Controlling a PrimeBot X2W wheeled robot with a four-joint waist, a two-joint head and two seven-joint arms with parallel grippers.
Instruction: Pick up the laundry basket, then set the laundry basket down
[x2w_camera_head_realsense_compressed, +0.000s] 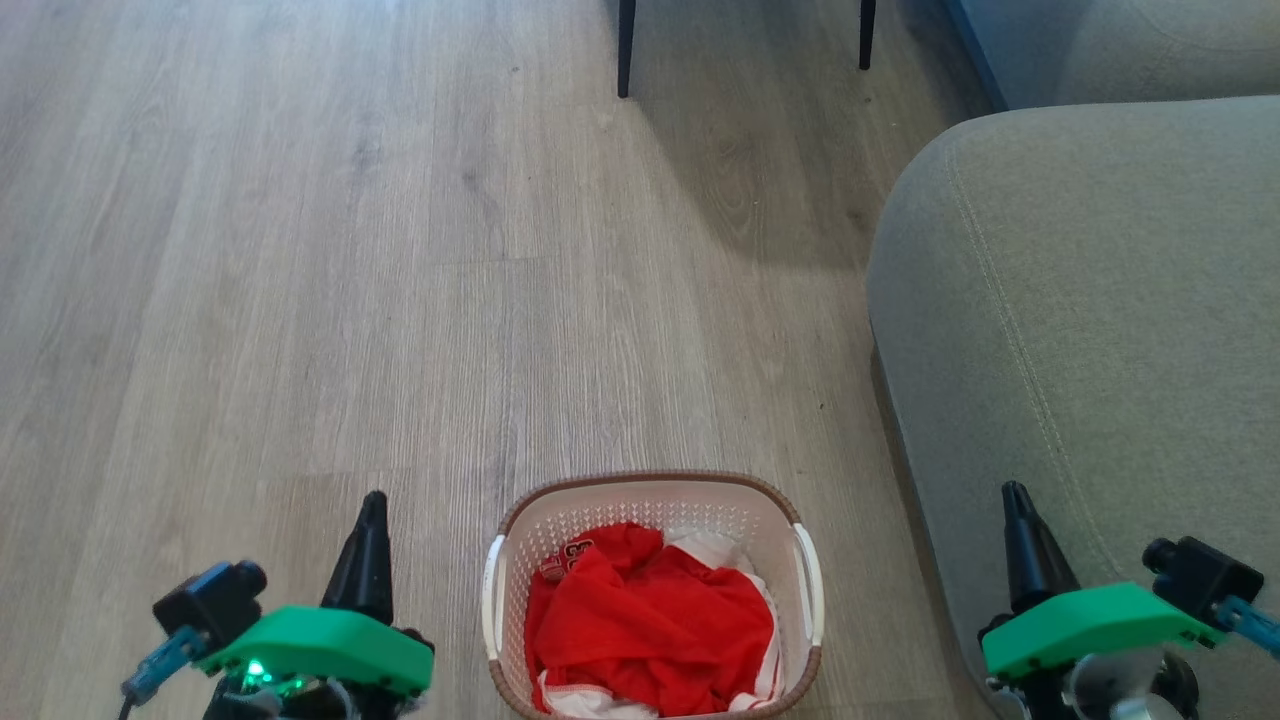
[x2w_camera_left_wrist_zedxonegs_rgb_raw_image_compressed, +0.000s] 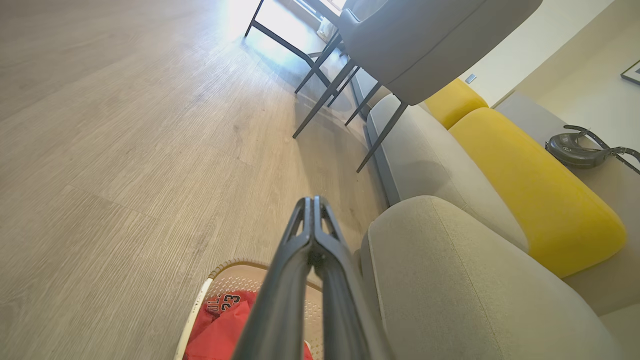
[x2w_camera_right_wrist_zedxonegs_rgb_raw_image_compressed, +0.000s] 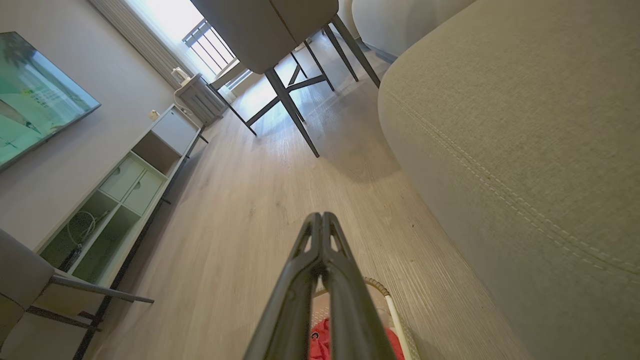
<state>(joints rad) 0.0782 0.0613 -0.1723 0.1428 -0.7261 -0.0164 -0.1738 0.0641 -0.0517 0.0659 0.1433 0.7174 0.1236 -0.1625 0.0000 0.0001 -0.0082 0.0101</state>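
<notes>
**Left.** The left hand (x2w_camera_head_realsense_compressed: 372, 505) hovers low at the lower left of the head view, fingers pointing forward over the wood floor (x2w_camera_head_realsense_compressed: 400, 250). In the left wrist view the two dark fingers (x2w_camera_left_wrist_zedxonegs_rgb_raw_image_compressed: 300, 280) press together to the tip. The hand is closed and holds nothing.

**Centre.** The laundry basket (x2w_camera_head_realsense_compressed: 650, 478) stands upright on the floor between the two hands, touching neither. Red-and-white clothes (x2w_camera_head_realsense_compressed: 650, 620) are heaped inside, below the brown rim. Its white side handles (x2w_camera_head_realsense_compressed: 492, 595) face outward, one toward each hand. Its near end runs off the bottom edge of the head view.

**Right.** The right hand (x2w_camera_head_realsense_compressed: 1015, 495) is held over the edge of the grey sofa (x2w_camera_head_realsense_compressed: 1080, 300). The right wrist view shows its fingers (x2w_camera_right_wrist_zedxonegs_rgb_raw_image_compressed: 295, 300) shut flat together, also empty. The sofa stands just beside the basket's right side, leaving a narrow strip of floor.

**Stage.** Judgement only: a basket at rest on the floor with both hands shut and off it fits a basket waiting to be lifted. It fits equally a basket already lowered and released. The pictures do not decide.

**Doing it well.** Either way, the care points are the same. The basket looks light and top-loaded, so a knock on the rim could slide or tip it. The right arm has the sofa close by and needs the wider berth. Both arms should move evenly.
</notes>
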